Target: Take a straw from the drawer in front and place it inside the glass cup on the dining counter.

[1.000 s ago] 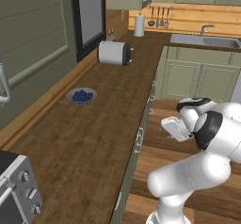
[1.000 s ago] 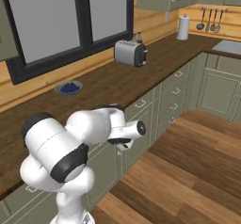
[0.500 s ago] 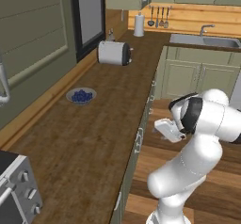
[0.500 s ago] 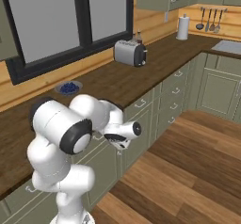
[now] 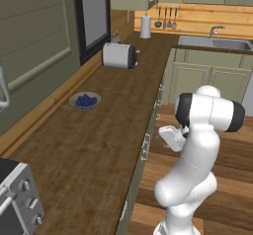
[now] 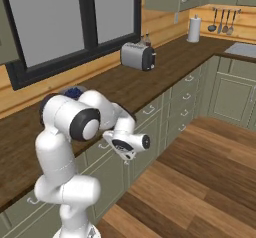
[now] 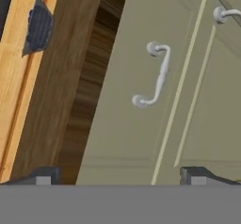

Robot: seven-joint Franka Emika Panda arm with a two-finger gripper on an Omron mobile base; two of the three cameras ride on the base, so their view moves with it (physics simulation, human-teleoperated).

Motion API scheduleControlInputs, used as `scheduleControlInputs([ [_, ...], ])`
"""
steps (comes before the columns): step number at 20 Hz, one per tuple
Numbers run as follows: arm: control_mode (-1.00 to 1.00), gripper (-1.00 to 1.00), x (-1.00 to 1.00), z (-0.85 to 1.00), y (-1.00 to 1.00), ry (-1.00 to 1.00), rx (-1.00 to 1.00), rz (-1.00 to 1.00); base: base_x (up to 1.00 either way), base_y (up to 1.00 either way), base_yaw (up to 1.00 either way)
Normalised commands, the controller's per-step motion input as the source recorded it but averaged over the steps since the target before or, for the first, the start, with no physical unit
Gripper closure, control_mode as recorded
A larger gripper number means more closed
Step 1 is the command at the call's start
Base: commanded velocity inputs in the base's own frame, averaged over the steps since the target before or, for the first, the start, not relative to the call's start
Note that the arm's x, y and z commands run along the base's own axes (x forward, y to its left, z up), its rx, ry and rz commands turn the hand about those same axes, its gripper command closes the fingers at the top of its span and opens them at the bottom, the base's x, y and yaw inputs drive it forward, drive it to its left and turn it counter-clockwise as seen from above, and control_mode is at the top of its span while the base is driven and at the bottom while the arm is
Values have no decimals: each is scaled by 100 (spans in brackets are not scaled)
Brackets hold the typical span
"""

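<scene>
facing the shut drawer (image 7: 141,124), spread fingers (image 7: 44,176) are still short of its handle (image 7: 157,75).

Counter (image 5: 108,130) runs along wall, left of arm. On counter: bowl of berries (image 5: 85,100) near wall side, toaster (image 5: 119,55) farther back, paper towel roll (image 5: 145,26) at far corner, microwave (image 5: 17,199) at near end. Sink (image 5: 213,42) on far run, right of roll; utensils (image 5: 165,18) hang on wall behind. Drawer (image 7: 141,100) front under counter edge, handle (image 7: 154,75) on it. Pincer (image 6: 127,157) just before drawer row, level with it.
</scene>
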Motion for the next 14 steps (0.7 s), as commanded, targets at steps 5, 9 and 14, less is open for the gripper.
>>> scheduleControlInputs([
  [5, -100, -100, 23, -15, 9, 2, 9, 0, 0, 0, 0],
  [9, -100, -100, 30, -19, 15, 5, 8, 0, 0, 0, 0],
  [14, -100, -100, 28, -22, 13, 3, 8, 0, 0, 0, 0],
])
